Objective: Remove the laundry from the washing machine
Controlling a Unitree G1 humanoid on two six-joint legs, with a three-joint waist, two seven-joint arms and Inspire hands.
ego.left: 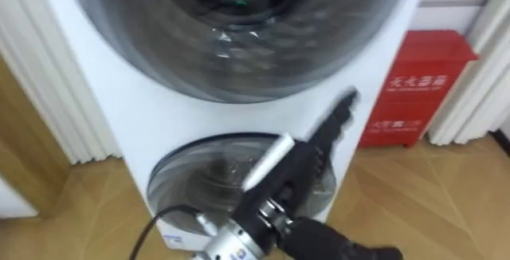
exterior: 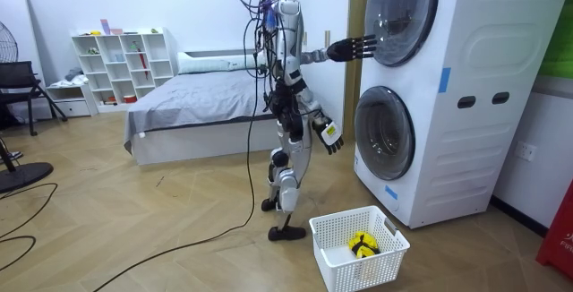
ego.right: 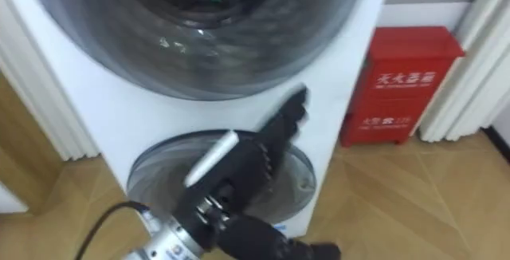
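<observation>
As the right hand [ego.left: 288, 174] extends released fingers [ego.left: 339, 120], the washing machine [ego.left: 119, 108] stands just beyond.

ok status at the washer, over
left hand open, fingers straight, stretched to upper door. right hand low at its side. upper door and lower door look shut. laundry basket on floor by its feet.
</observation>
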